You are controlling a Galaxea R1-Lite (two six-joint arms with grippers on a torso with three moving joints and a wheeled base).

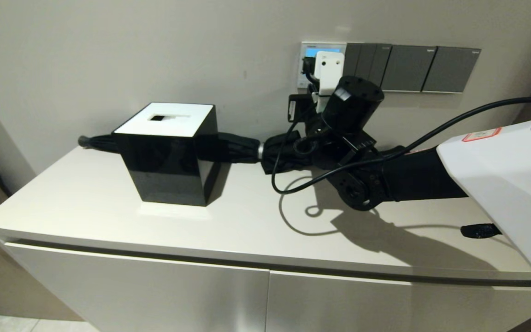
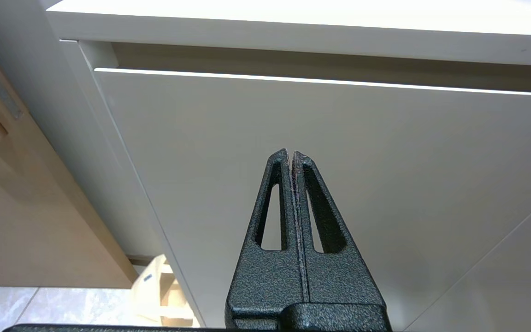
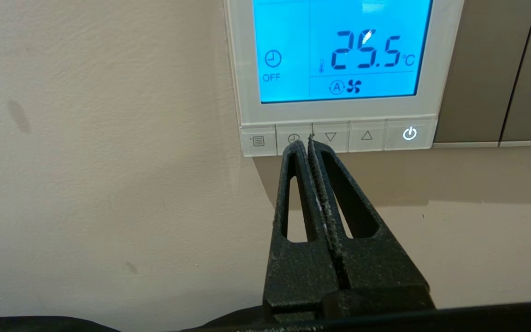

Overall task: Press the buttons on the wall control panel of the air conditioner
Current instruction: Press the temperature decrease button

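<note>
The white-framed wall control panel (image 3: 339, 113) has a lit blue screen reading 25.5 °C; in the head view the panel (image 1: 307, 46) is mostly hidden behind my right wrist. A row of pale buttons (image 3: 367, 136) runs along its lower edge: menu, clock, down, up and a lit power button (image 3: 409, 133). My right gripper (image 3: 310, 142) is shut and empty, its tips at the seam between the clock and down buttons. I cannot tell whether they touch. My left gripper (image 2: 291, 154) is shut and empty, parked low in front of the cabinet door.
Dark grey switch plates (image 1: 413, 68) sit right of the panel. On the white cabinet top (image 1: 228, 216) stand a black tissue box (image 1: 168, 157) and a folded black umbrella (image 1: 247, 150) along the wall. My arm's black cable (image 1: 293, 184) loops over the top.
</note>
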